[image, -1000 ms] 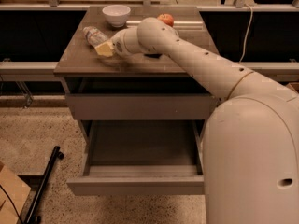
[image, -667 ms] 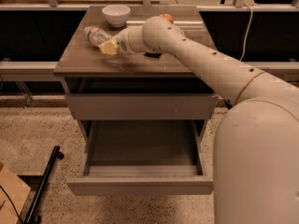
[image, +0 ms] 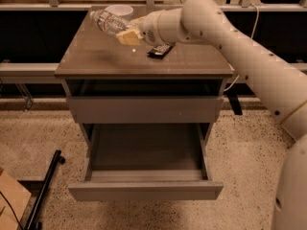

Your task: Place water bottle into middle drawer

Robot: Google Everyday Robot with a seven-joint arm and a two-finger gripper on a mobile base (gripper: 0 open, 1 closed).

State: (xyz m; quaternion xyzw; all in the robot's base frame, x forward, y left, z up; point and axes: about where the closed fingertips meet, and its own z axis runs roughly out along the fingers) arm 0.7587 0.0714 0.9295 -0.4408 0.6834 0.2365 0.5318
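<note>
Water bottle [image: 108, 21] – clear, crinkled, pale label band – is lying tilted over the back left part of the cabinet top [image: 96, 61], capped neck pointing up and left past the white bowl [image: 120, 9]. It is looking slightly raised off the surface, though I cannot be sure it is clear of it.

Camera view: the gripper [image: 125, 32] is reaching in from the right, over the cabinet top, at the bottle's thick end. Its tan fingers [image: 130, 38] are closing tight on that end, gripping the bottle and nothing else. The cream arm [image: 249, 61] is stretching back down the right side of the scene.

A flat black remote control [image: 160, 50] is lying on the top just right of the gripper, under the wrist.

Below the top, a dark open slot is showing, then a closed grey drawer [image: 144, 109] with a broad front. Under that, the middle drawer [image: 144, 190] is standing pulled well out, its front showing as a narrow strip, its dark tray bare.

A black pole [image: 43, 190] is lying on the speckled floor [image: 244, 147] at lower left, near a piece of cardboard [image: 9, 202].
</note>
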